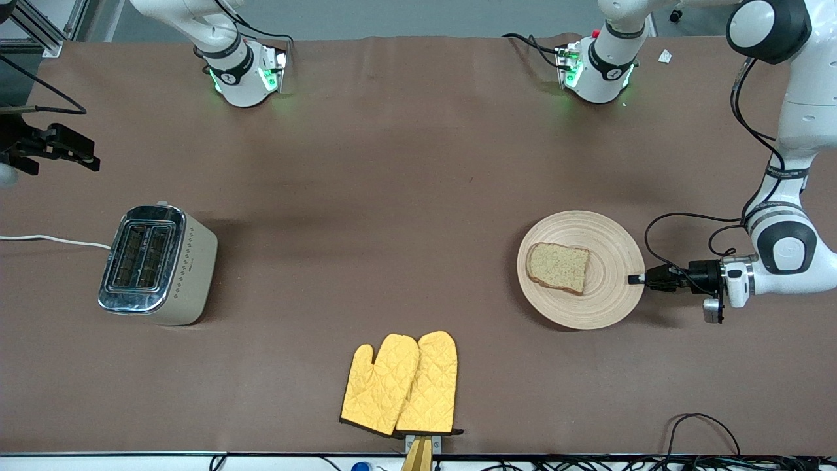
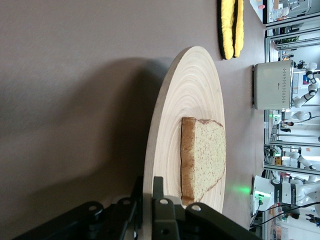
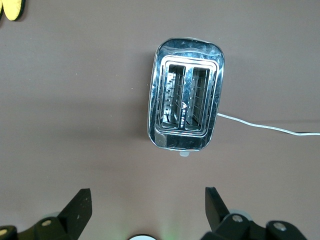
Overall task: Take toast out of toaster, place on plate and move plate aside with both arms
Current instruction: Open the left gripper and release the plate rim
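Toward the left arm's end of the desk (image 1: 405,196), the plate (image 1: 608,288) is held up off the desk at its gripped rim, with the toast (image 1: 558,267) resting on it, on the part of the plate toward the middle of the desk. The left end effector (image 1: 635,279) comes in low from the desk's end and has the plate's rim pinched between its two black fingers (image 2: 162,212), one above the rim and one beneath it, as the left wrist view shows; the jaws are closed to the thickness of the wood. In that view the toast sits just past the gripped rim, its darker crust toward the fingers.

At the right arm's end, the right end effector (image 3: 147,207) hangs in the air over bare desk near the toaster (image 1: 157,263), its fingers spread wide and holding nothing. The right wrist view looks down on the toaster's two slots, and a white cord (image 1: 52,240) runs from the toaster toward the desk's edge.

A pair of yellow quilted oven mitts (image 1: 402,384) lies side by side near the middle of the desk's length, nearer to the front camera than both the toaster and the plate, and well apart from each.
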Controlling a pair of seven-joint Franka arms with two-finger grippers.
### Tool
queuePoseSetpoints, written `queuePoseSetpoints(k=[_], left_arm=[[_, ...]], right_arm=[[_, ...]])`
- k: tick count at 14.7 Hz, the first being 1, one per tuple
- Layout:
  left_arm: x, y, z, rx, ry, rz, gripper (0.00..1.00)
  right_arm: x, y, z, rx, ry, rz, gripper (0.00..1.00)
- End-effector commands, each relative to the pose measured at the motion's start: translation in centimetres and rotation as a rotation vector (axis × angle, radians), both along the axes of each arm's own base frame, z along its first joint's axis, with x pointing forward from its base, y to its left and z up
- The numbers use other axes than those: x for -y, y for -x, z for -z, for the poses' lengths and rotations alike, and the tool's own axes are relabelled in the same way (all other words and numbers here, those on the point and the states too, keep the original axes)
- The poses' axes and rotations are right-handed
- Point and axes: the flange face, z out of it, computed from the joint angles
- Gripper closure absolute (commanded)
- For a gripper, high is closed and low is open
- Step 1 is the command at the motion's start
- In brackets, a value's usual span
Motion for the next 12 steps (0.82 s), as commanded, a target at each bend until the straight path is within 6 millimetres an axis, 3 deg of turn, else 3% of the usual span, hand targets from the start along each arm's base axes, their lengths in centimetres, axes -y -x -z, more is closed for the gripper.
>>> queuePoseSetpoints(k=[1, 4, 5, 6, 8, 9, 12], left_arm=[[0.4, 0.2, 0.3, -0.007, 0.033, 0.012, 0.99], [0.1, 0.4, 0.9, -0.014, 0.034, 0.008, 0.94], [-0.1, 0.2, 0.6, -0.009, 0.030, 0.004, 0.86], [-0.4, -0.3, 0.1, 0.002, 0.023, 0.001, 0.66], [-0.9, -0.5, -0.4, 0.014, 0.019, -0.003, 0.01], [-1.6, -0.6, -0.9, 0.021, 0.001, -0.002, 0.00], [-3.8, -2.6, -5.5, 0.049, -0.189, 0.076, 0.00]], right_arm=[[-0.3, 0.0, -0.4, -0.003, 0.012, -0.006, 0.00], [-0.5, 0.0, -0.4, -0.003, 0.012, -0.007, 0.00], [-0.5, 0.0, -0.4, -0.003, 0.012, -0.007, 0.00], [-0.4, 0.0, -0.4, -0.003, 0.012, -0.006, 0.00], [-0.3, 0.0, -0.4, -0.003, 0.012, -0.006, 0.00], [-0.4, 0.0, -0.4, -0.003, 0.013, -0.007, 0.00], [-0.4, 0.0, -0.4, -0.003, 0.013, -0.007, 0.00]])
